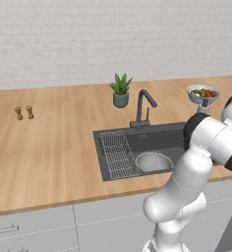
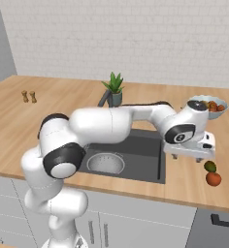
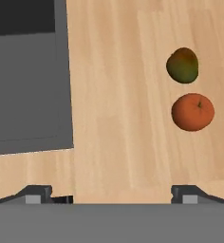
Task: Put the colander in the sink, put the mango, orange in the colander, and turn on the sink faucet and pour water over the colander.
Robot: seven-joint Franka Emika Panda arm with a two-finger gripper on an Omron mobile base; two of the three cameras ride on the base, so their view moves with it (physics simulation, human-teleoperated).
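The silver perforated colander [image 1: 154, 161] [image 2: 106, 163] sits in the dark grey sink [image 1: 137, 140] [image 2: 148, 154], beside the wire rack [image 1: 115, 155]. The gooseneck sink faucet [image 1: 143, 106] stands behind the basin, with no water running. On the wooden counter right of the sink lie the green-red mango [image 2: 210, 166] [image 3: 182, 65] and the orange [image 2: 213, 178] [image 3: 193, 112], close together. My gripper [image 2: 187, 158] [image 3: 114, 194] hangs over the counter between the sink's edge and the fruit. It is open and holds nothing, and both fruits lie apart from its fingertips [image 3: 190, 193].
A pale stemmed fruit bowl [image 1: 203, 94] [image 2: 211, 105] stands at the back right. A potted plant [image 1: 120, 91] [image 2: 114, 88] is behind the faucet. Two small shakers [image 1: 24, 112] stand far left on the counter. The arm stretches across the sink in the right base view.
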